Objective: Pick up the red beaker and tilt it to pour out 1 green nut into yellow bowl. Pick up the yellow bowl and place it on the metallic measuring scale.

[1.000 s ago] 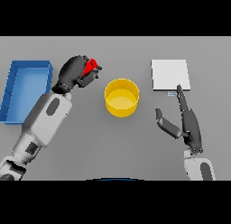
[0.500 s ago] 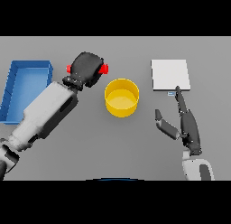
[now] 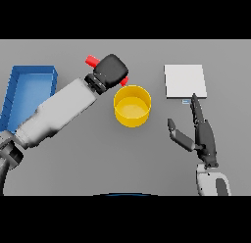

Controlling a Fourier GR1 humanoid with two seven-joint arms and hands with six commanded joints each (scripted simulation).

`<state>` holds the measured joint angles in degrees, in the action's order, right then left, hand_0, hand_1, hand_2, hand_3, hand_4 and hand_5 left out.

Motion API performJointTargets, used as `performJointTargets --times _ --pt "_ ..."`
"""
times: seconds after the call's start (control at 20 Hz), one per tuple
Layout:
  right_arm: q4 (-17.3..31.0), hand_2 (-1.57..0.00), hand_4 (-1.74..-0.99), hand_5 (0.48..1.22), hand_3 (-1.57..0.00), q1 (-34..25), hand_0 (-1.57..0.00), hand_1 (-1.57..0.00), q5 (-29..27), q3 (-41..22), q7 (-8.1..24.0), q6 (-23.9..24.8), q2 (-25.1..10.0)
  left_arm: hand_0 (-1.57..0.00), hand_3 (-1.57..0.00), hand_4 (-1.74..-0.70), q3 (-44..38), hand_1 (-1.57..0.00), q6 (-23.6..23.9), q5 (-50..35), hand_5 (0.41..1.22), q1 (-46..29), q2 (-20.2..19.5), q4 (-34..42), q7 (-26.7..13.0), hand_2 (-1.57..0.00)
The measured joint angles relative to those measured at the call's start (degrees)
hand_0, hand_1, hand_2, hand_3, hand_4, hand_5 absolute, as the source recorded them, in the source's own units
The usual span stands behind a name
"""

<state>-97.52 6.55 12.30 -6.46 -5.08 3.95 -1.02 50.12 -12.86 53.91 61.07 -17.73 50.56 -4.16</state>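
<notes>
My left hand (image 3: 112, 69) is shut on the red beaker (image 3: 91, 60) and holds it raised and tipped sideways, just left of and behind the yellow bowl (image 3: 132, 106). Red shows at both sides of the hand; most of the beaker is hidden by it. The bowl stands on the table at the centre, its rim next to the beaker's lower end. I see no nut. The metallic scale (image 3: 184, 81) is a flat light square at the right rear. My right hand (image 3: 203, 134) is open, fingers straight, resting right of the bowl and in front of the scale.
A blue tray (image 3: 29, 87) stands at the left rear, partly behind my left forearm. The forearm stretches from the lower left across the table towards the bowl.
My left hand has lifted the beaker and moved right towards the bowl, turning it over on its side. The right hand has stayed in place.
</notes>
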Motion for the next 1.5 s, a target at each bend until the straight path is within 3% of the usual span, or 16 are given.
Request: performJointTargets --times 0.2,0.4,0.55,0.7,0.95,1.25,1.3,1.35,1.45,1.5 --pt "0.57 0.00 -1.291 0.631 0.00 -0.44 0.00 0.00 0.08 0.54 1.02 0.34 -0.30 -1.57 -1.54 -1.74 6.46 -1.57 -2.57 3.83 1.220 2.35 0.93 -2.03 0.76 -1.57" --pt "0.28 0.00 -1.276 0.600 0.00 0.52 0.00 0.00 1.17 0.18 -0.14 1.16 -0.09 -1.57 -1.56 -1.74 11.22 -1.57 -3.17 6.72 1.221 5.73 1.17 -3.14 2.08 -1.57" --pt "0.41 0.00 -1.260 0.586 0.00 -0.34 0.00 0.00 2.85 -0.46 2.31 2.23 0.52 -1.57 -1.56 -1.74 13.71 -1.57 -2.58 8.09 1.221 8.18 2.03 -5.74 3.03 -1.57" --pt "0.47 0.00 -1.225 0.583 0.00 -0.47 0.00 0.00 3.97 -0.36 2.00 2.57 -0.44 -1.57 -1.57 -1.73 16.89 -1.57 -5.47 9.15 1.221 11.01 3.01 -7.37 4.54 -1.57" --pt "0.92 0.00 -1.210 0.592 0.00 0.74 0.00 0.00 3.67 -0.83 -0.08 2.37 0.25 -1.57 -1.57 -1.73 22.39 -1.57 -4.48 11.33 1.221 13.91 2.95 -8.44 7.06 -1.57" --pt "1.84 0.00 -1.209 0.592 0.00 -0.53 0.00 0.00 4.85 -0.75 0.17 3.28 0.07 -1.57 -1.57 -1.73 24.03 -1.57 -4.13 10.18 1.221 19.48 1.95 -9.23 10.23 -1.57" --pt "1.97 0.00 -1.203 0.592 0.00 -0.39 0.00 0.00 4.71 -0.64 -0.35 3.24 -0.02 -1.57 -1.49 -1.73 23.17 -1.57 -3.20 9.51 1.221 21.41 0.94 -9.91 10.84 -1.57" --pt "1.77 0.00 -1.201 0.592 0.00 -0.67 0.00 0.00 5.15 -0.80 -0.22 3.56 0.06 -1.57 -1.51 -1.68 22.40 -1.57 -2.12 8.95 1.221 22.76 0.26 -10.99 10.55 -1.40" --pt "2.53 0.00 -1.186 0.596 0.00 -0.96 0.00 0.00 5.04 -0.85 -1.00 3.71 0.45 -1.57 -1.04 -1.70 20.32 -1.57 -0.71 7.39 1.221 25.87 -1.18 -13.01 10.20 -1.46" --pt "1.94 0.00 -1.183 0.596 0.00 -0.59 0.00 0.00 4.15 -0.54 -1.29 3.12 0.11 -1.57 -1.15 -1.70 18.96 -1.57 -0.41 6.09 1.221 28.06 -1.96 -14.36 11.02 -1.48"
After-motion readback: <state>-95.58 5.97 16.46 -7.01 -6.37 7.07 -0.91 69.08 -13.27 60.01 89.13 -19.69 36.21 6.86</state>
